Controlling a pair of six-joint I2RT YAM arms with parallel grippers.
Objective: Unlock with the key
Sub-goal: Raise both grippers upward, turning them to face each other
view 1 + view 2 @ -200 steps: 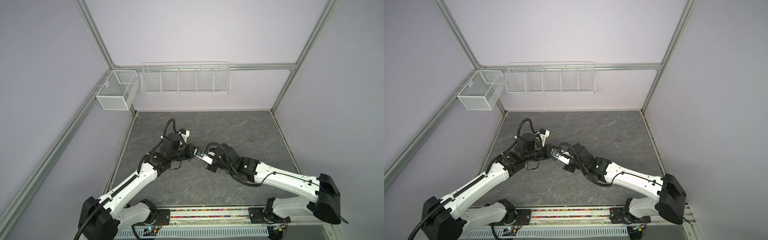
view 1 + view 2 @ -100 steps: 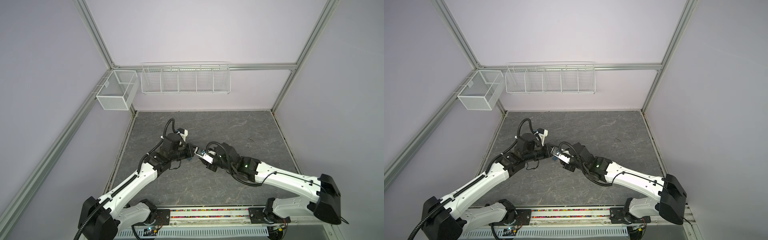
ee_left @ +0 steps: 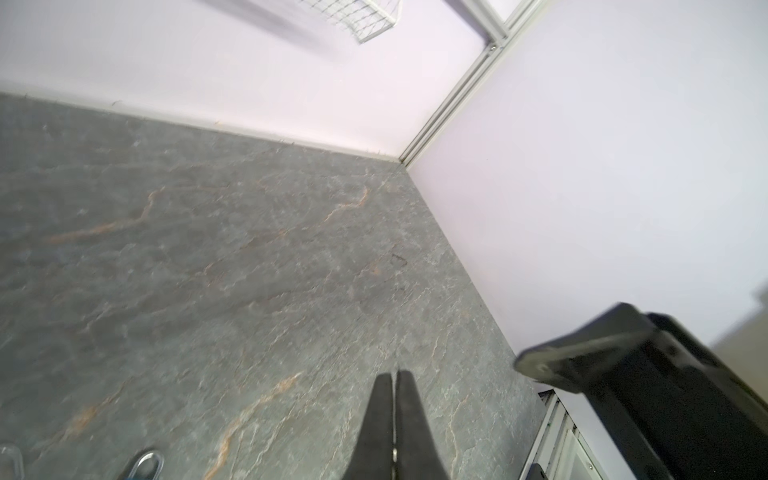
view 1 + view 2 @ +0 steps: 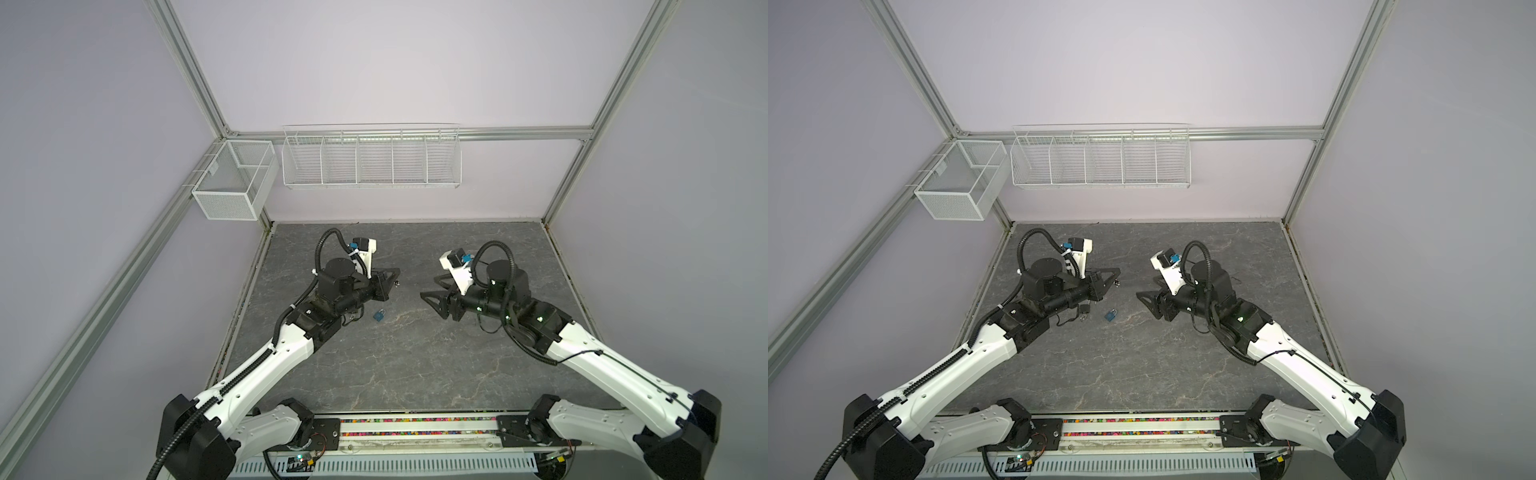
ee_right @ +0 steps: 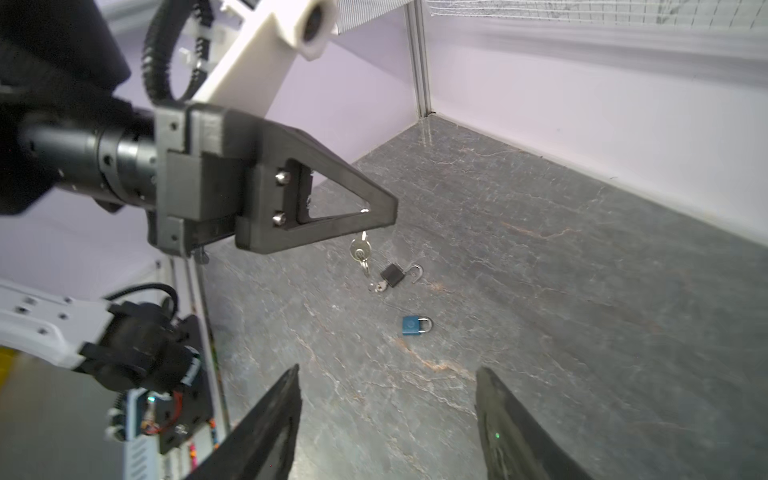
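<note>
Two padlocks: both lie flat on the grey surface (image 4: 415, 365), left of its middle, closer to the left edge than to the right edge.
Blue padlock (image 5: 411, 326): shackle shut, resting alone with bare surface all round it; it shows in both top views.
Black padlock (image 5: 392, 275): near the blue one on the side toward the left edge, not touching it; its shackle is swung open and a small key (image 5: 378, 286) sticks out of its base.
Held key (image 5: 360, 249): hangs below the tip of the left pincer with a ring dangling under it, above the surface and clear of both padlocks.
Left pincer (image 5: 380, 212): clenched on the held key; in the left wrist view its fingers (image 3: 382, 415) press together. Its tip hovers over the surface. The blue padlock lies near it, lower and further toward the front edge, not touching.
Right pincer (image 4: 430, 286): released, jaws spread wide with nothing between them, pointing toward the left edge. The blue padlock lies well apart from it, on its left-edge side and lower.
Wire baskets (image 4: 370, 160): white, fixed on the walls above the rear-left corner of the surface.
</note>
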